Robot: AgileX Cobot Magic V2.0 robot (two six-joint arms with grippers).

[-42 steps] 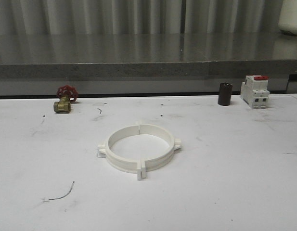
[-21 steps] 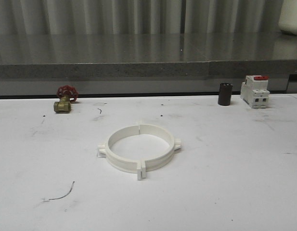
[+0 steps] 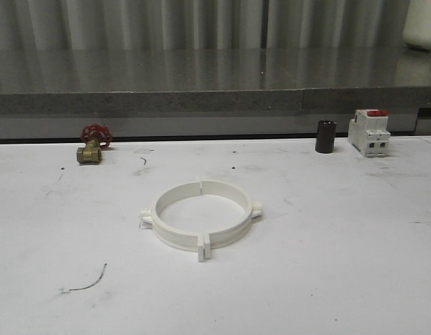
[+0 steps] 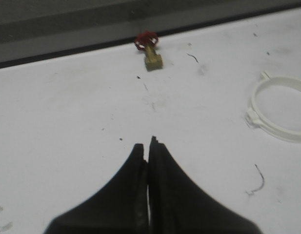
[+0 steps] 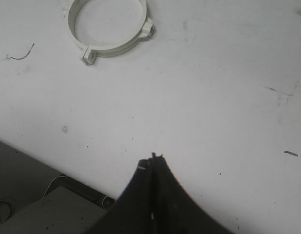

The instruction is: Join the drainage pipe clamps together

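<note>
Nothing on the table has truly changed place since the earlier frames; the whole front view sits a touch lower and to the left, so the ring and the items behind it appear very slightly displaced together.

The drainage pipe clamps (image 3: 201,215) lie flat near the middle of the white table (image 3: 327,265), their two halves meeting to form one closed ring, with paired end tabs at the near seam and the far seam and a small nub on each side.

In the left wrist view the left gripper (image 4: 149,146) has its dark fingers pressed together with no visible gap and nothing between them. It hangs over bare tabletop, and the clamps (image 4: 279,108) lie well apart from it, off to one side near the frame's edge.

In the right wrist view the right gripper (image 5: 151,158) is likewise closed tight on nothing, positioned close to the table's near edge. The clamps (image 5: 111,27) rest well away from it, farther in over the table.

Along the back edge stand a brass valve with a red handwheel (image 3: 93,145) on the left, and a dark cylinder (image 3: 325,136) just beside a white breaker with a red top (image 3: 369,132) on the right. A thin dark wire scrap (image 3: 89,280) lies at the front left.
</note>
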